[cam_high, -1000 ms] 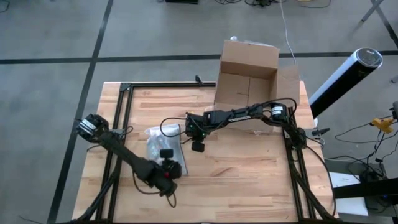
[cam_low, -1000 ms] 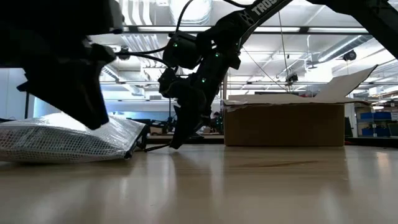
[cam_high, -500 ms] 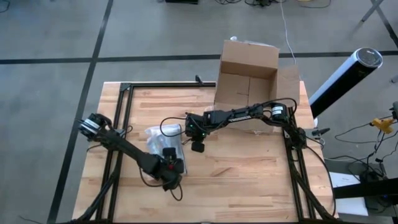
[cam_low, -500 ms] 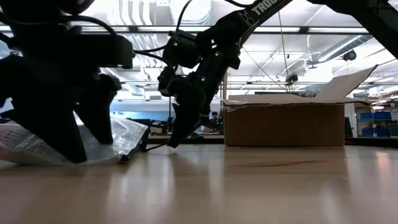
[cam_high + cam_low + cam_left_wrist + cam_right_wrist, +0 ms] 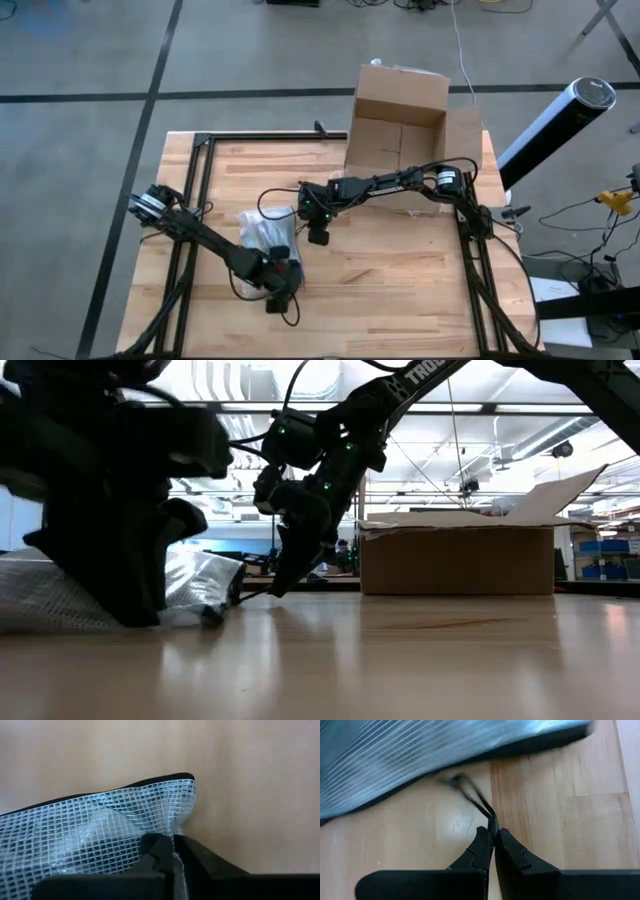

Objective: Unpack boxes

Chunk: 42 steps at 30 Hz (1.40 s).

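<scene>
Fig.: 2-arm handling of a mesh pouch, w/ the box already open. The cardboard box (image 5: 398, 125) stands at the tabletop's (image 5: 400, 280) far edge, toward the far right corner, flaps up; seen from above, its inside shows only bare board, contents not discernible. In the low view it sits well behind both arms, untouched.

The mesh zip pouch (image 5: 266, 232) lies left of the tabletop's centre, nearer the near edge. The left gripper (image 5: 173, 851) reaches in from the left edge; its 2 fingers are pressed together on a thin fold at the pouch's corner, mesh visibly puckered between the tips. The right gripper (image 5: 493, 840) extends from the right edge to the tabletop's centre; its fingers are closed on a thin dark cord or pull tab (image 5: 472, 797) that runs toward the pouch's black-trimmed edge. Whether that tab belongs to the zip cannot be told.

Judged step: opening the pouch, 1 arm anchoring, 1 arm pulling. To do it well:
1. Keep the left pinch firm & low, since only a thin fold is caught & mesh slips easily.
2. Pull the tab along the trimmed edge, not upward, so the pouch stays flat.
3. Move slowly; a jerk may drag the whole pouch or strip the tab from the tips.
4. Keep the arms apart; their wrists are near each other over the pouch.
</scene>
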Tool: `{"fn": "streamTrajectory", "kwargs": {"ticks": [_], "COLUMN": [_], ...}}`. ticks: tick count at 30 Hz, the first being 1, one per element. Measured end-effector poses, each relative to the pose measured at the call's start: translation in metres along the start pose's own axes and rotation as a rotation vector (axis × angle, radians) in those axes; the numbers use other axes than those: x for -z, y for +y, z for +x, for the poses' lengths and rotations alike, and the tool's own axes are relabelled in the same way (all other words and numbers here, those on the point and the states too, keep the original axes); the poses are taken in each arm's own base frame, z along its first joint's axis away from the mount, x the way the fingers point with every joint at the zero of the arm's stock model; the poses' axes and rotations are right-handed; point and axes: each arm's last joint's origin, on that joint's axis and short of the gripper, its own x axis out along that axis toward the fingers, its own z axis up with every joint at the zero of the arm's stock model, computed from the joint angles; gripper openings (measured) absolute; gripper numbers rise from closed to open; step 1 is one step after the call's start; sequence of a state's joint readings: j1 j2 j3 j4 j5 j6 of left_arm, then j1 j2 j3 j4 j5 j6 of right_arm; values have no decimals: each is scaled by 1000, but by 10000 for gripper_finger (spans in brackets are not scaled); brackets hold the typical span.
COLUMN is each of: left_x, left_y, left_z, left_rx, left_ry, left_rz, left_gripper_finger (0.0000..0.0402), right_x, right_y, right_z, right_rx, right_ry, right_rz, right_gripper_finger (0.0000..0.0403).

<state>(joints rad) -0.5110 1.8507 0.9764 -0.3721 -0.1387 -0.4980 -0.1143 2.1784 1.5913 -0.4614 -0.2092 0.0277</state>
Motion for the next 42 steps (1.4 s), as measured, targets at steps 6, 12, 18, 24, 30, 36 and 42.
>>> {"fn": "streamTrajectory", "kwargs": {"ticks": [6,12,18,24,30,36,42], "left_x": [-1,7,21,39,54,56,51], "left_y": [-13,-28,-50,-72,-89,-91,-75], "left_z": [6,5,0,-6,-11,-13,-34], "left_rx": [120,174,248,307,376,369,179], "left_ry": [-22,1,41,79,137,140,12], "left_rz": [-2,22,59,85,99,82,-11], "left_gripper_finger": [2,1,0,0,0,1,1], "right_x": [0,-1,-3,-6,-8,-7,-17], "right_y": [-4,-9,-18,-21,-28,-26,-15], "right_z": [-1,-3,-11,-20,-30,-32,-67], "right_rx": [-1,4,44,33,110,10,-81], "right_ry": [-4,-7,-22,-43,-49,-35,-113], "right_rz": [4,12,20,24,33,37,52], "right_gripper_finger": [0,0,0,0,2,1,1]}}
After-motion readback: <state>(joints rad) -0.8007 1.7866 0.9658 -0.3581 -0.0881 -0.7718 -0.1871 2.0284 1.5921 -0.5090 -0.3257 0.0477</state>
